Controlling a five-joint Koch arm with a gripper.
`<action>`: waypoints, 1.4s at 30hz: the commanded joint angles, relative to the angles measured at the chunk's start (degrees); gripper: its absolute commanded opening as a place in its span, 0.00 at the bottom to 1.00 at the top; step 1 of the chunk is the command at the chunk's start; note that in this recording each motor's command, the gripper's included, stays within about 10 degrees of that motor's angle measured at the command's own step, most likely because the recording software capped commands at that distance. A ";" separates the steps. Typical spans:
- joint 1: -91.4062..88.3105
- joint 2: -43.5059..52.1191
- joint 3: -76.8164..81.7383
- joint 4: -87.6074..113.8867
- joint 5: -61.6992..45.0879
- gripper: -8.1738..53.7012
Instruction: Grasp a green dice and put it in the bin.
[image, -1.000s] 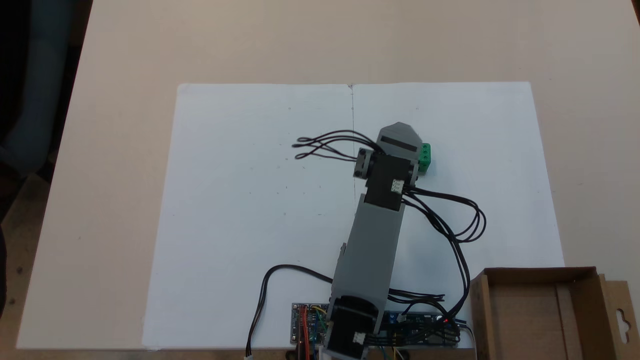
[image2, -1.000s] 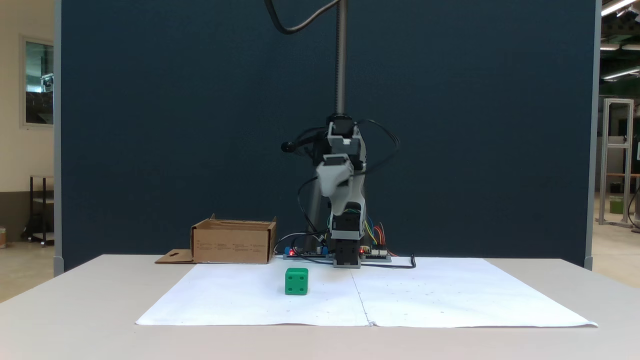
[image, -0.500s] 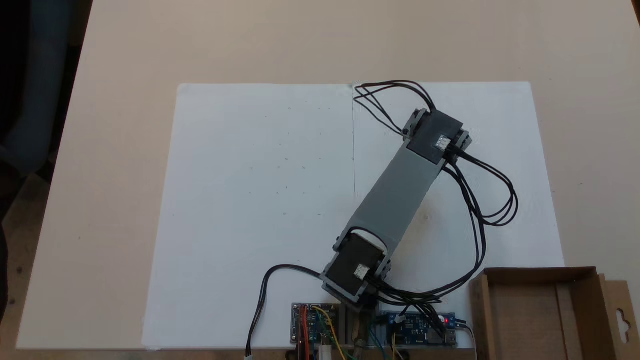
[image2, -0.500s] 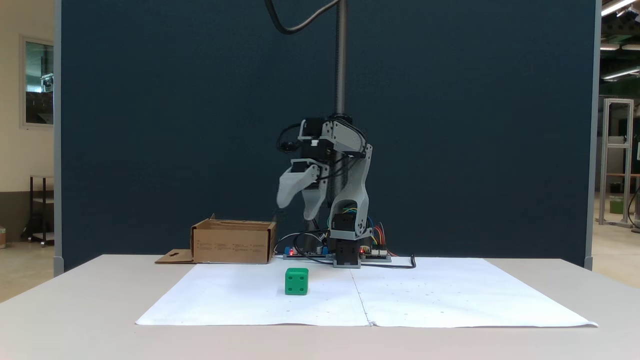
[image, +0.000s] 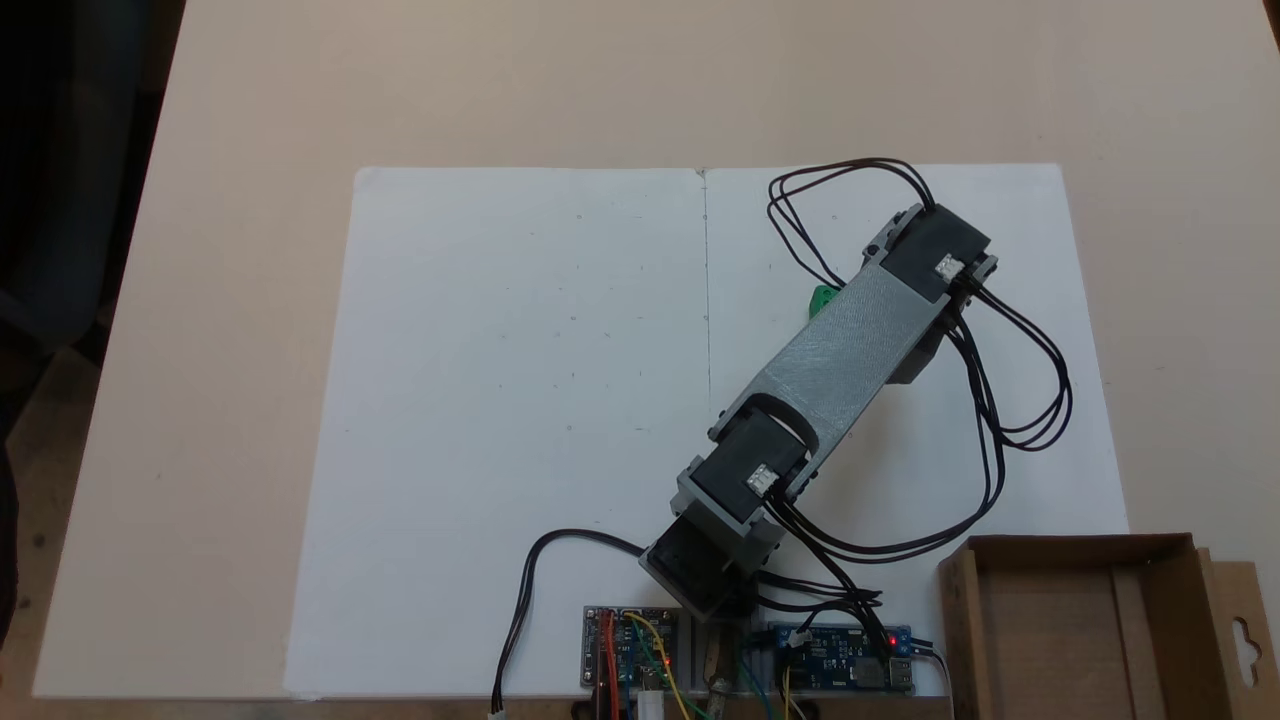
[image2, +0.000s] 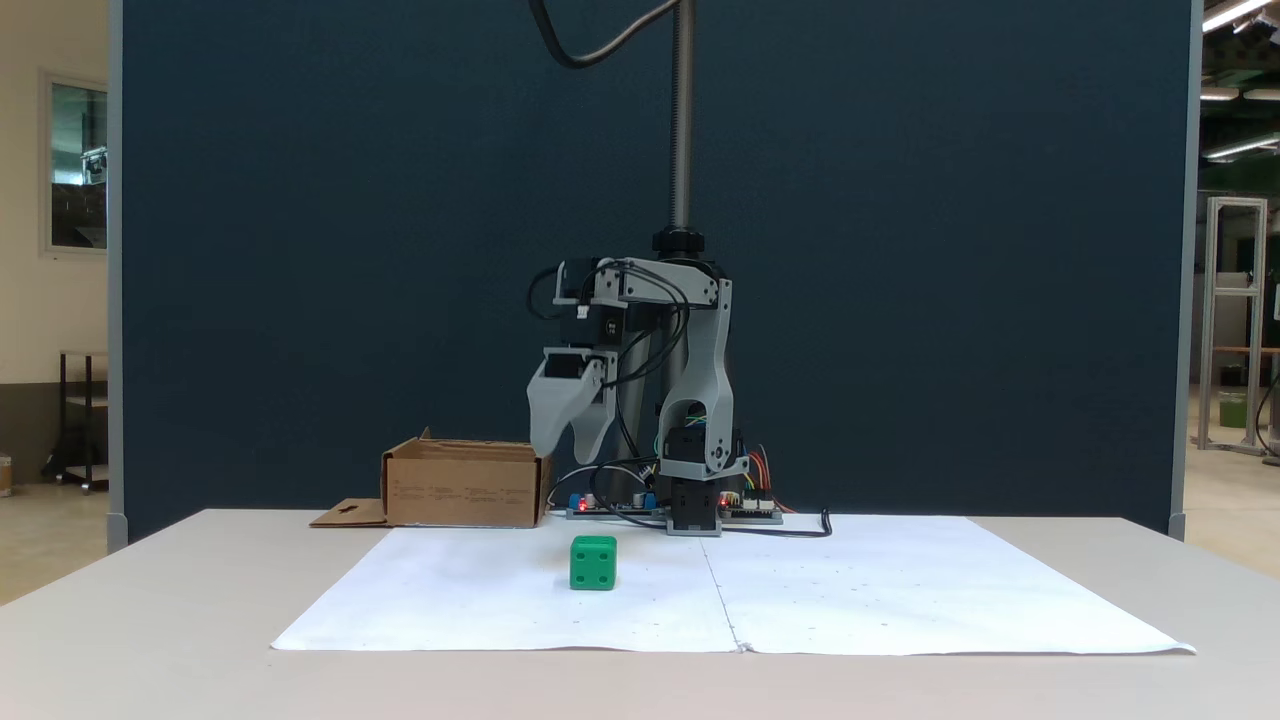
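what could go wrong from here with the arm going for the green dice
The gripper hangs open well above the green dice and off to its left in a fixed view, so a straight descent might miss it. From above, the arm hides most of the dice, so alignment is hard to judge. The small cube could slide on the smooth white paper.

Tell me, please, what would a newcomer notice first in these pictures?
The bright green dice stands out first, alone on the white paper near its centre crease in the front fixed view. Above and behind it hangs the grey gripper, jaws apart and pointing down, holding nothing. The brown cardboard bin sits at the left in that view, beside the arm's base.
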 joint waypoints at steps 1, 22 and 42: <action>0.00 0.35 -2.20 2.55 -9.56 0.86; -9.05 -3.16 -1.67 -3.69 -17.14 0.86; -10.37 -11.95 -1.49 -11.07 -14.85 0.84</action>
